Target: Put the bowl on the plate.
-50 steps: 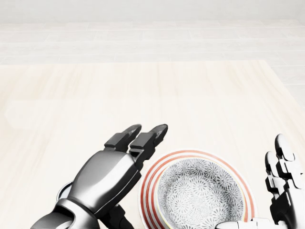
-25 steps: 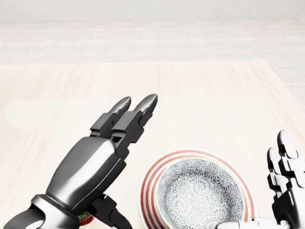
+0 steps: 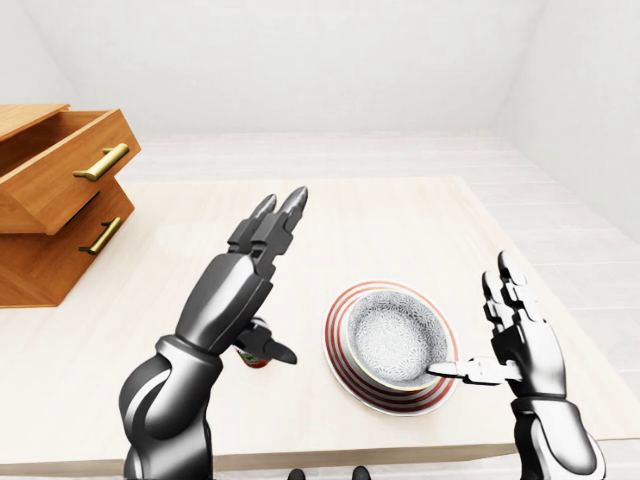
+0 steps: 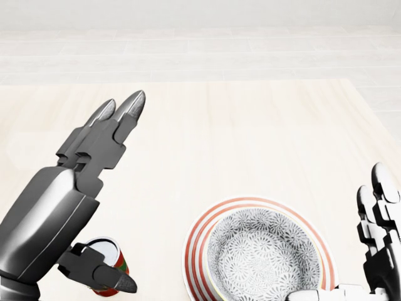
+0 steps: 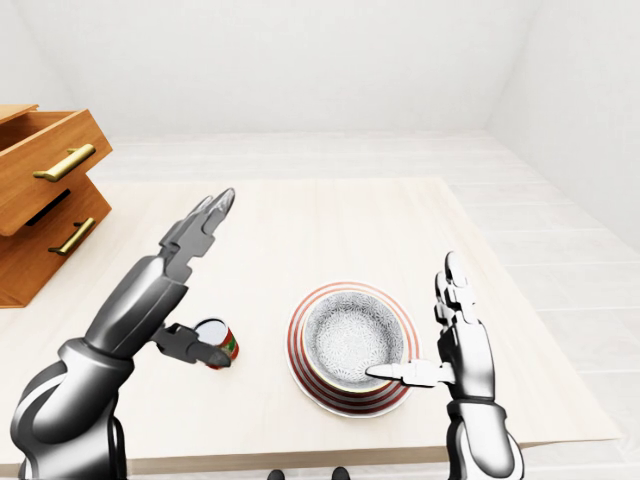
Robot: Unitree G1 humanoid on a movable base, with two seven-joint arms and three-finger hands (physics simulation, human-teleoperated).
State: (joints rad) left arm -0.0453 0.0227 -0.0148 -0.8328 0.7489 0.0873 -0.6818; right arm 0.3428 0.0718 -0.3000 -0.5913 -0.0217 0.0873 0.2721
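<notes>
Bowl [image 4: 263, 257] sits inside the plate [image 4: 194, 241], upright and roughly centred. The red-striped rim shows all round it except at the bottom of the head view, where the picture cuts it off. Judged from this, the placing is done and the step in hand is letting go and clearing off.

Left hand [image 3: 235, 290]: raised above the worktop [image 4: 250, 138], up and to the left of the plate. Fingers straight and together, thumb spread low, holding nothing, well apart from the bowl.

Right hand [image 5: 460, 345]: just right of the plate, palm wide, fingers pointing up, nothing gripped. The thumb reaches toward the bowl's near-right rim. Cannot tell whether it touches.

Next move, as I read it: draw the right hand off to the right of the plate, thumb first, so that it does not drag the rim. The left hand only needs lifting away.

Edges and room:
- Plate lies close to the worktop's near edge, at the bottom of the eye views, so a knock that way risks a fall.
- A small red can [image 5: 215, 340] stands left of the plate, just under the left thumb and likely to tip if the thumb drops.
- A broad stretch of worktop lies above the plate in the head view.
- Wooden drawers [image 3: 60, 190] stand far left of the plate, top one pulled out, well apart from both hands.
</notes>
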